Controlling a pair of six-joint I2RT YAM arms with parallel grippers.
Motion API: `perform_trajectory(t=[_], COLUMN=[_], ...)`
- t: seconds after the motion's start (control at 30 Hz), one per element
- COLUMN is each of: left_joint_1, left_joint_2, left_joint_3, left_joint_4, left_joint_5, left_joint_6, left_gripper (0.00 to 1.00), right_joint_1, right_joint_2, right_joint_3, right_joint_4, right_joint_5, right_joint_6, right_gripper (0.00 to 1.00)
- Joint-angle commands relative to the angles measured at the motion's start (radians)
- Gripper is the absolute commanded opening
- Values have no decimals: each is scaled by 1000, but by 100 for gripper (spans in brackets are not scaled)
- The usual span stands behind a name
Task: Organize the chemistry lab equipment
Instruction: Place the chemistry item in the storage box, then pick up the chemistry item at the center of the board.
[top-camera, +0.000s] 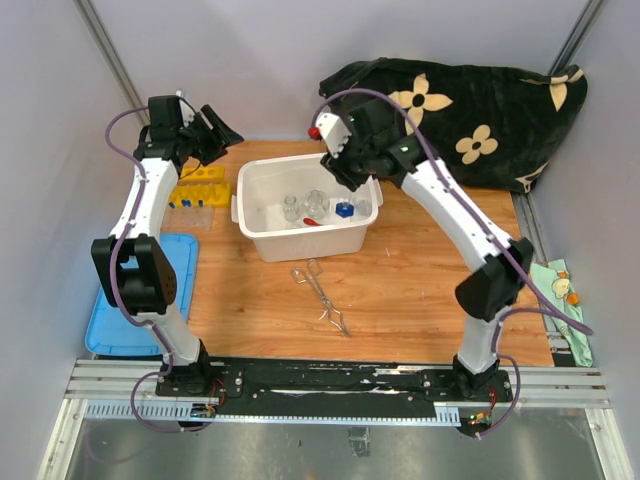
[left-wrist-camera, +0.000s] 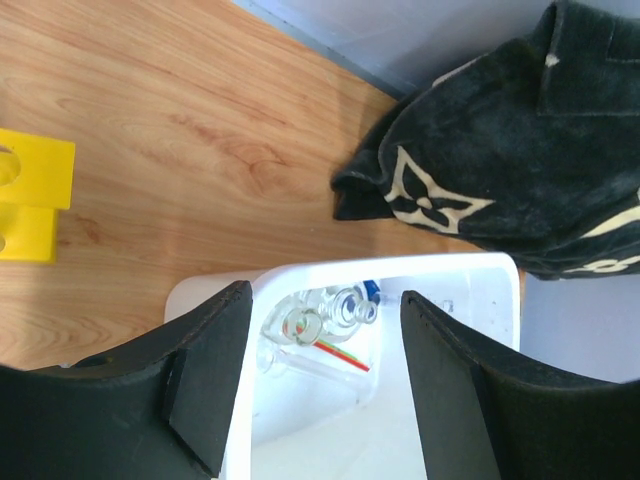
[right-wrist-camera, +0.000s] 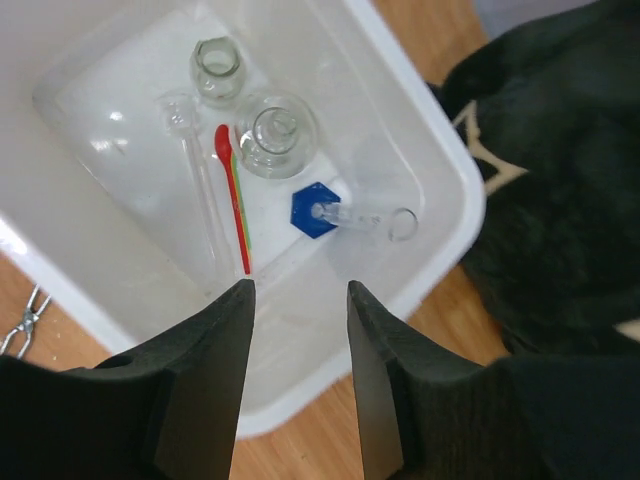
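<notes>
At the left edge, toward the near corner, a blue lid (top-camera: 110, 310) is lying flat. Beyond it the left claw (top-camera: 215, 135) is hovering over the far-left corner of the table (top-camera: 420, 290), released, with its jaws standing wide and nothing between them. Just under it the yellow rack (top-camera: 198, 186) is sitting near the far edge. What are probably the blue-capped tubes (top-camera: 188, 204) are sitting in the rack, though the top view is too small to be sure.

In the middle, toward the far edge, the white bin (top-camera: 262, 242) is holding most of the glass. A beaker (right-wrist-camera: 217, 68), a flask (right-wrist-camera: 272, 135), the red tool (right-wrist-camera: 232, 190) and the blue-based piece (right-wrist-camera: 318, 208) are resting on its floor, close together. The tweezers (top-camera: 322, 295) are lying on bare wood between the bin and the near edge, not yet packed.

The right claw (right-wrist-camera: 300, 290) is hanging above the bin's right half, also released and gripping nothing. A black blanket (top-camera: 470, 110) is heaped at the far-right corner.

Filling the bin seems to be the step in hand, and it looks well along. The tweezers are the nearest loose item, so the next move is likely calling for the right claw to swing toward the near edge. It would then need to drop low and pinch across the thin metal legs, which are lying flat and may slip.
</notes>
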Motion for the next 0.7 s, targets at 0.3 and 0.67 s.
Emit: perform_trajectory(t=[0.3,0.67], left_joint_1=[7,-18], left_joint_2=[67,-163], left_joint_3=[125,-14], left_joint_4=[15,58], left_joint_5=[32,11], left_joint_6=[-16,71], left_gripper=[65,57], right_joint_1=[251,459], right_joint_2=[-664,-694], right_joint_3=[-660,-945], right_joint_4=[1,-19], right_joint_5=[259,375], right_joint_6=[449,582], right_gripper=[48,52])
